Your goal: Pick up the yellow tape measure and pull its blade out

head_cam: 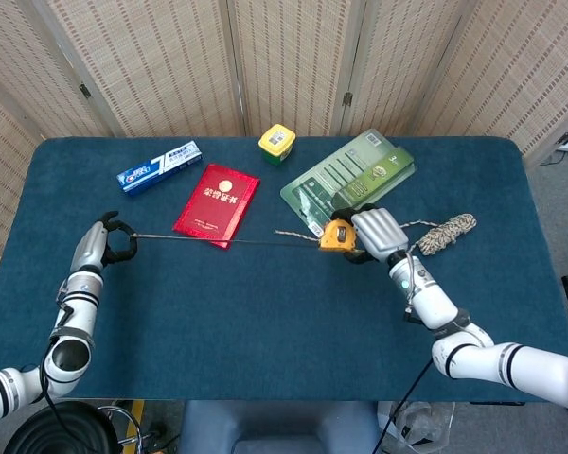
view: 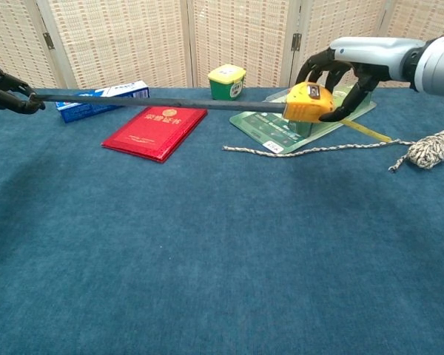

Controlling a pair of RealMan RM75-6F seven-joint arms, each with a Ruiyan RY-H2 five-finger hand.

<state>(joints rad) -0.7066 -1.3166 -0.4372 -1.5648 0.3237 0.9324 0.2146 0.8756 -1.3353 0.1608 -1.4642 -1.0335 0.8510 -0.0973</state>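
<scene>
My right hand [head_cam: 377,234] [view: 345,72] holds the yellow tape measure [head_cam: 338,235] [view: 308,102] in the air above the blue table, right of centre. Its dark blade [head_cam: 227,242] [view: 163,103] runs out long to the left, nearly level. My left hand [head_cam: 102,244] [view: 6,89] pinches the blade's tip near the table's left edge. A yellow strap [view: 368,130] trails from the case toward the right.
On the blue table [head_cam: 265,322] lie a red booklet [head_cam: 217,203], a toothpaste box [head_cam: 158,166], a yellow-lidded green tub [head_cam: 276,144], a green card pack [head_cam: 348,177], and a bundle of rope [head_cam: 445,233] with a loose end running left.
</scene>
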